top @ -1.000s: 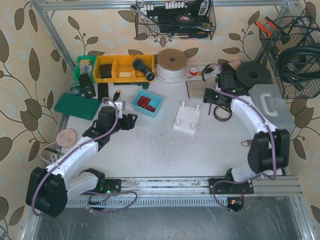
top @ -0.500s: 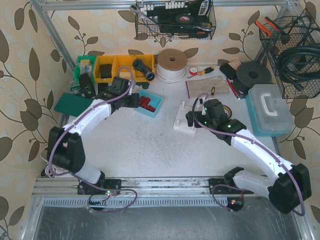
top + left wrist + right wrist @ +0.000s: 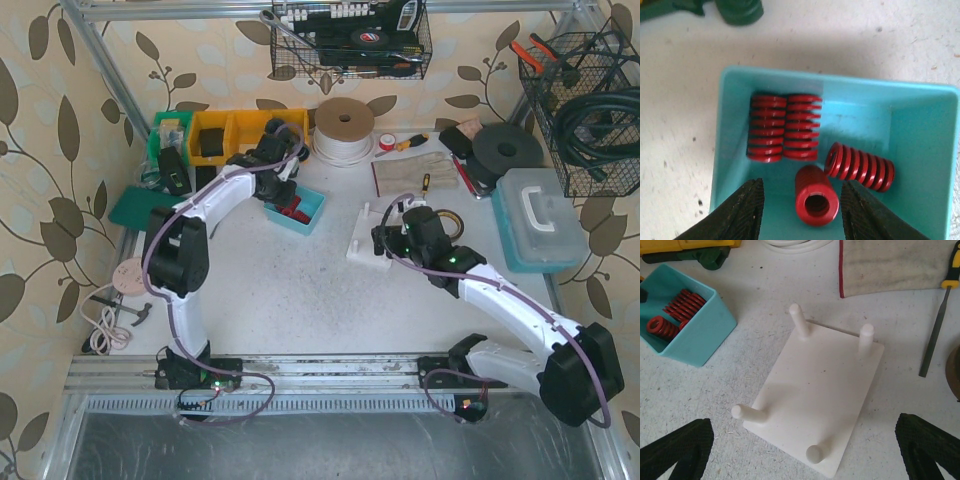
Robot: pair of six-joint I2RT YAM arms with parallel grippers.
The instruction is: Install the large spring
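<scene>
Left wrist view: left gripper (image 3: pixel 804 200) half-open astride upright spring (image 3: pixel 813 197) in bin (image 3: pixel 920 115), just left of table centre, no contact. Coil looks stiff, slippery; grip sides mid-height. Right gripper (image 3: pixel 805 442) wide above plate (image 3: pixel 815 385).
</scene>
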